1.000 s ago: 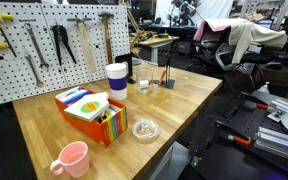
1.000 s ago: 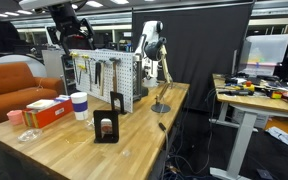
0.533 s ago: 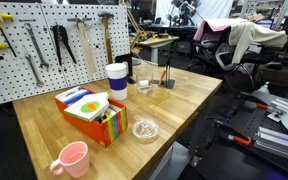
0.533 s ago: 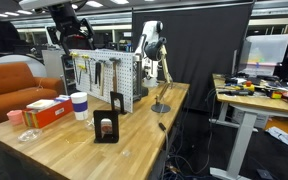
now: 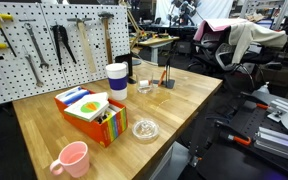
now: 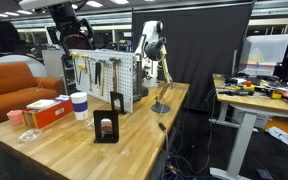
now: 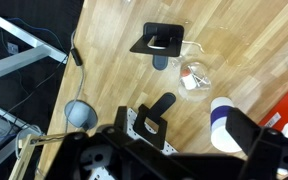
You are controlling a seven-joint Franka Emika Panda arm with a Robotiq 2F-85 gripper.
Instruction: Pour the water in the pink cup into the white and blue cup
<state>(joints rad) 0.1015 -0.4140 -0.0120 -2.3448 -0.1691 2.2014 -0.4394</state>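
Note:
The pink cup [image 5: 72, 158] stands upright near the front corner of the wooden table, handle to the left; it also shows small at the far end in an exterior view [image 6: 15, 117]. The white and blue cup [image 5: 116, 80] stands upright by the pegboard behind the orange box, and shows in an exterior view [image 6: 80, 105] and the wrist view [image 7: 222, 125]. My gripper [image 6: 71, 32] hangs high above the table, far from both cups. In the wrist view its dark fingers [image 7: 252, 138] stand wide apart and hold nothing. The pink cup is out of the wrist view.
An orange box [image 5: 89, 112] sits between the two cups. A glass dish [image 5: 145, 129] lies near the table's edge and a clear glass [image 5: 146, 88] stands beside the white and blue cup. A tool pegboard [image 6: 104, 80] and a black stand [image 6: 107, 125] are on the table.

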